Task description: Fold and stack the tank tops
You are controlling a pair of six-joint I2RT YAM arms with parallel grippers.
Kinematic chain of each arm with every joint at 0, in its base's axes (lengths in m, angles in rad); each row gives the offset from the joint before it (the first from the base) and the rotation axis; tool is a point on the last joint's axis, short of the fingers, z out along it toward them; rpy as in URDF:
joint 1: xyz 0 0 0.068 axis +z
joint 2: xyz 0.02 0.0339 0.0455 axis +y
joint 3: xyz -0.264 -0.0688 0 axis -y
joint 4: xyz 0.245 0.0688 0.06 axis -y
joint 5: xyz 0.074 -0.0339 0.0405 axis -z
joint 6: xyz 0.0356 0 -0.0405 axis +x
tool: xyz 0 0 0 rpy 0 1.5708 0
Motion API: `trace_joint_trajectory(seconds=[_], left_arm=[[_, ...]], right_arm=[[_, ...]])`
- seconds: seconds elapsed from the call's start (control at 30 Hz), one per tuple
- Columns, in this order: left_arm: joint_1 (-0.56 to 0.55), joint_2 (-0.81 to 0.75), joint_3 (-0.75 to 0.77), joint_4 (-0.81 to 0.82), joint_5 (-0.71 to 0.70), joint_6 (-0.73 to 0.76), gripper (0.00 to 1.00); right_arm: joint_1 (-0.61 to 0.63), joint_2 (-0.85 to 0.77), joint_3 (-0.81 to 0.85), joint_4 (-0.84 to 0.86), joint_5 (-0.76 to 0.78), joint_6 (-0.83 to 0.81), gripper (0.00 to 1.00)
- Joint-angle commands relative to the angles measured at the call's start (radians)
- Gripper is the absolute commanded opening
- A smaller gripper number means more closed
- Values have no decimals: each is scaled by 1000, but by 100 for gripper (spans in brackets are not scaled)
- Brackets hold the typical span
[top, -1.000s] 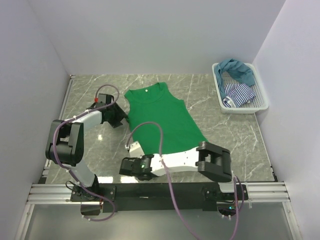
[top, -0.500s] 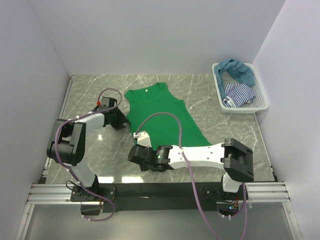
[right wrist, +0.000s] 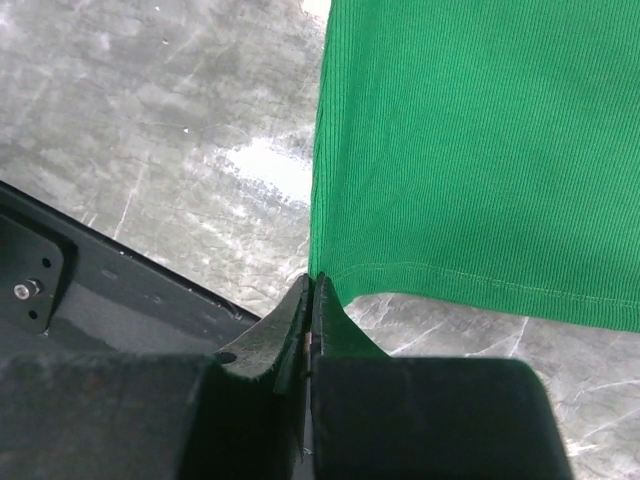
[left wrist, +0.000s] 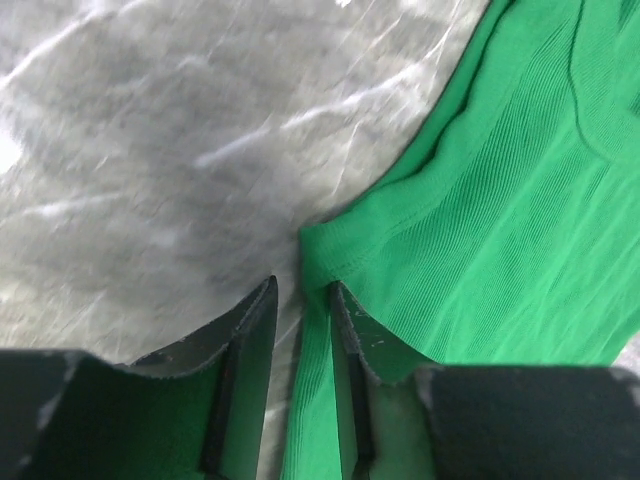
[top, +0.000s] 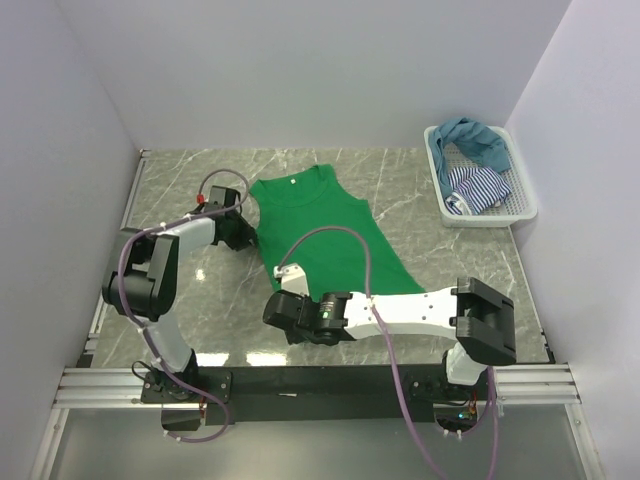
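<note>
Right hand (right wrist: pixel 312 288) pinches green top (right wrist: pixel 480 150) hem; left hand (left wrist: pixel 302 292) straddles armhole edge.

White-and-black arms (top: pixel 410 310); looping purple cables (top: pixel 338 230)

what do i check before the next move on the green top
1. right end effector shut on green top hem corner: ok
2. left end effector closed on top's side edge: not ok, jaws apart around fabric
3. green top flat on table except lifted hem corner: ok
4. blue top, striped top in basket, out of the way: ok
5. depth of right grip: cannot tell
</note>
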Motion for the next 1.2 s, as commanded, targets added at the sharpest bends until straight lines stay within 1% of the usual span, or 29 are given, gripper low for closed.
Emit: trace_joint_trajectory(seconds=[0.0,0.17,0.27,0.4,0.47,0.6,0.73,0.8,1.0,1.17], left_arm=[[-14,25,54,-13,-31,6,32],[-24,48,80,-22,-31,5,27],[-30,53,94,-33,-31,3,20],[-32,28,121,-73,-111,19,4],[-32,4,143,-111,-163,29,1],[-32,-22,173,-177,-249,34,1],[-29,-33,181,-220,-302,42,1],[-27,-30,180,-247,-335,40,1],[12,-71,126,-266,-378,28,1],[29,-104,121,-258,-375,40,0]], right_arm=[[-1,-60,-22,19,18,16,0],[0,-66,-42,27,16,20,0],[0,-68,-51,33,15,22,0],[0,-71,-62,53,-10,20,0],[3,-65,-59,68,-25,13,0],[30,-20,-17,104,-82,0,0],[66,67,85,110,-135,-17,0],[79,113,112,127,-162,-20,0],[94,195,198,151,-238,-26,0],[88,176,195,147,-223,-26,0]])
